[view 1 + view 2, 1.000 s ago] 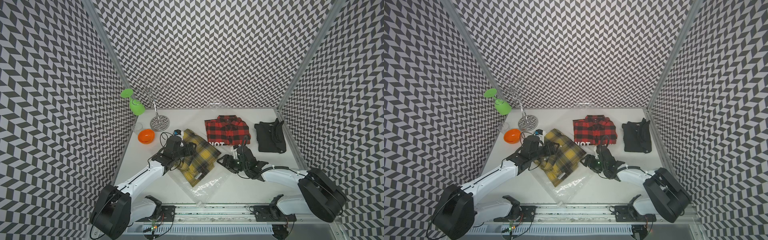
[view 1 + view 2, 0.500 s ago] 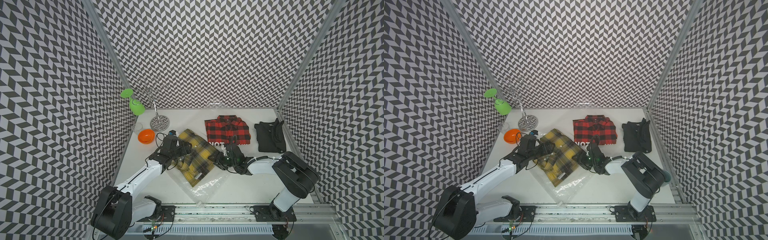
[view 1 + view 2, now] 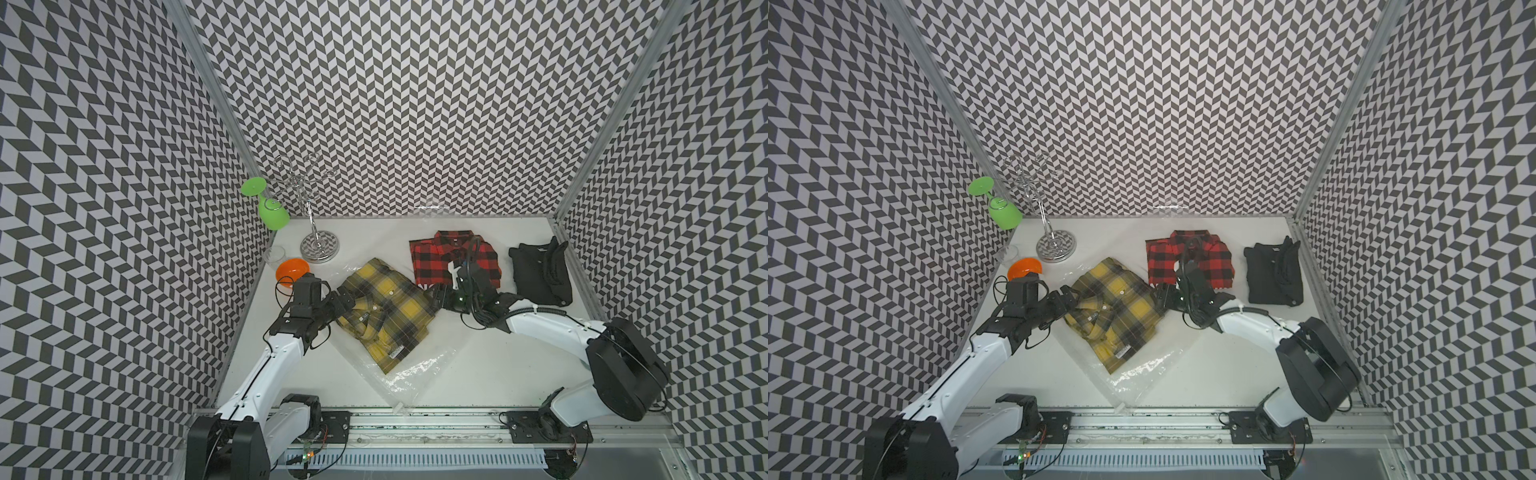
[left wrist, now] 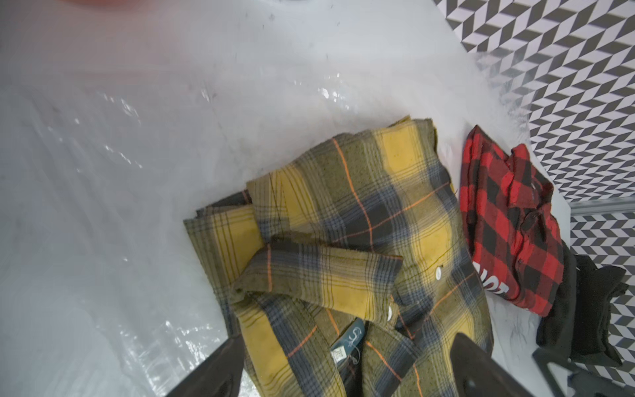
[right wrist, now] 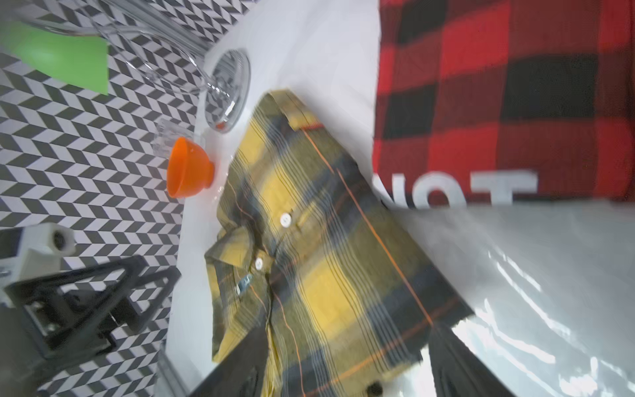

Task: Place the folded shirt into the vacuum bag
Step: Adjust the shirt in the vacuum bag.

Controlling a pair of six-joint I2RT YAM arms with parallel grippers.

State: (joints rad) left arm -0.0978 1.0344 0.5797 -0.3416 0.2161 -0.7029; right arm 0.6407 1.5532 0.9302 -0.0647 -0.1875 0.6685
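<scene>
Nearest us lay the vacuum bag (image 3: 415,374), the yellow plaid shirt (image 3: 386,307) on it, perhaps partly inside. We saw the left gripper (image 3: 347,301) and right gripper (image 3: 435,297) spread wide at its opposite edges; a red plaid shirt (image 3: 440,257) lay beyond.

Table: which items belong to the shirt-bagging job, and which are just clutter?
Job: yellow plaid shirt, vacuum bag.
Lying about: red plaid shirt, black garment, orange bowl, green glass, wire rack, clear cup.

Left arm (image 3: 272,357), right arm (image 3: 548,328): white links, black joints. Black cable loops behind left gripper (image 3: 347,301) and right gripper (image 3: 435,297). Green LED (image 3: 460,298) and white zip tie (image 3: 536,308) behind the latter.
</scene>
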